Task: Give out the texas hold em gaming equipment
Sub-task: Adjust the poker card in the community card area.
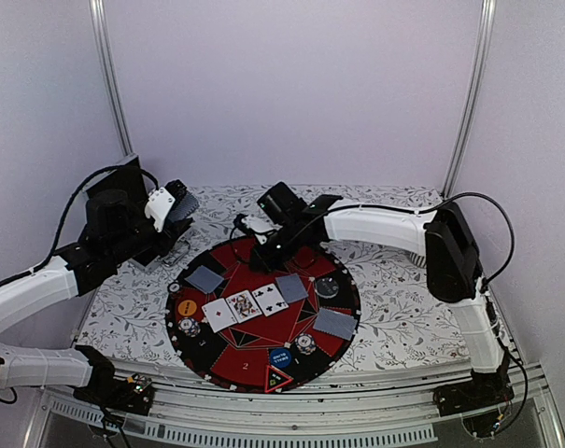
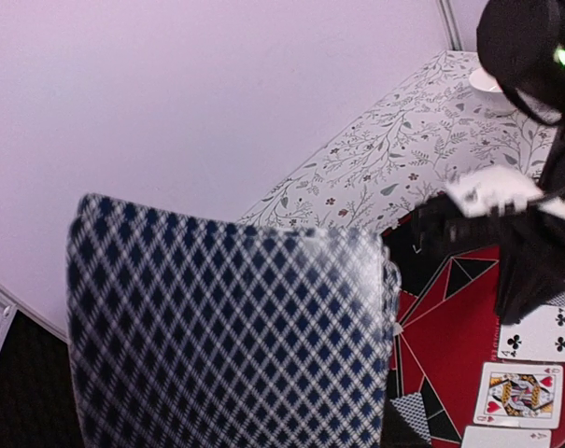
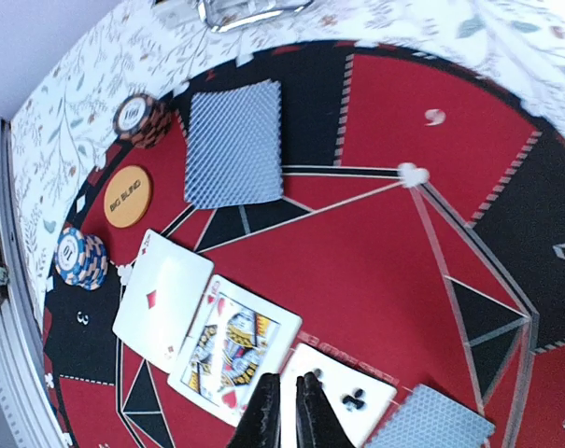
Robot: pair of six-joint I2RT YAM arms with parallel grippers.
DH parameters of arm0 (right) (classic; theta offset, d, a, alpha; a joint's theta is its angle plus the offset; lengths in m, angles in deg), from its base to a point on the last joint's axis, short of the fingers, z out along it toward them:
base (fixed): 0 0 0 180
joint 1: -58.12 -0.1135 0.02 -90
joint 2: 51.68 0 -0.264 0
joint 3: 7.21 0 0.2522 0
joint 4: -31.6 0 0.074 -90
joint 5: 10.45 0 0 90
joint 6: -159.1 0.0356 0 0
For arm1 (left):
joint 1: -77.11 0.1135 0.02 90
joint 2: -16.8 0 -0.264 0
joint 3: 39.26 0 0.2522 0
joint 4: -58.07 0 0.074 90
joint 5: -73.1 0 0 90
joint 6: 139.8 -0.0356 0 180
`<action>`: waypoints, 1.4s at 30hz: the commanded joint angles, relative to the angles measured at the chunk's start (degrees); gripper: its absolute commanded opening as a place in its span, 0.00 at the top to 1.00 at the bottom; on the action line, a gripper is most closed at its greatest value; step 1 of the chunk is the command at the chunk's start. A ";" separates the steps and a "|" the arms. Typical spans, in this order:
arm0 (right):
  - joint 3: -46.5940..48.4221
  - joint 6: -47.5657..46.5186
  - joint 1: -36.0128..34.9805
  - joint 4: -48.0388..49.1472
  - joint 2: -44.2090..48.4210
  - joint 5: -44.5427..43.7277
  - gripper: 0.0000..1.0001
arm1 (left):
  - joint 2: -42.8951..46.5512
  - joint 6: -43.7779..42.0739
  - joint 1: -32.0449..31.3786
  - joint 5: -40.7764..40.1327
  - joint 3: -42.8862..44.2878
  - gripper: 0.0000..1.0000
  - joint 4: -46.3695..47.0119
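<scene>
playing cards [image 3: 231, 350] face-up under the right gripper [image 3: 289, 379]

The bench [image 1: 394, 317] is a flat top under a white cloth printed with grey leaves and sprigs, set between pale walls. A round red-and-black poker mat [image 1: 240, 359] with white line markings lies flat in the middle of it, reaching the near edge. A small clear, shiny object [image 3: 235, 9], cut off by the frame, lies on the cloth just beyond the mat's far-left rim. A white bowl [image 2: 487, 82], partly hidden, sits at the far right.
</scene>
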 commanded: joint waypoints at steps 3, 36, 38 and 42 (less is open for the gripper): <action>-13.78 4.78 10.38 2.22 9.26 -9.31 0.91 | 0.29 -0.04 0.58 1.77 0.09 0.58 1.28; -14.93 0.53 6.68 -1.69 2.17 -6.25 0.94 | -0.03 -0.07 0.59 3.05 0.19 0.58 0.87; -14.52 0.51 6.62 -1.64 2.11 -6.22 0.94 | -0.03 -0.03 0.59 3.19 0.19 0.57 0.91; -13.47 0.41 6.58 -1.66 2.07 -5.00 0.94 | 0.03 -0.03 0.54 3.22 0.26 0.58 0.81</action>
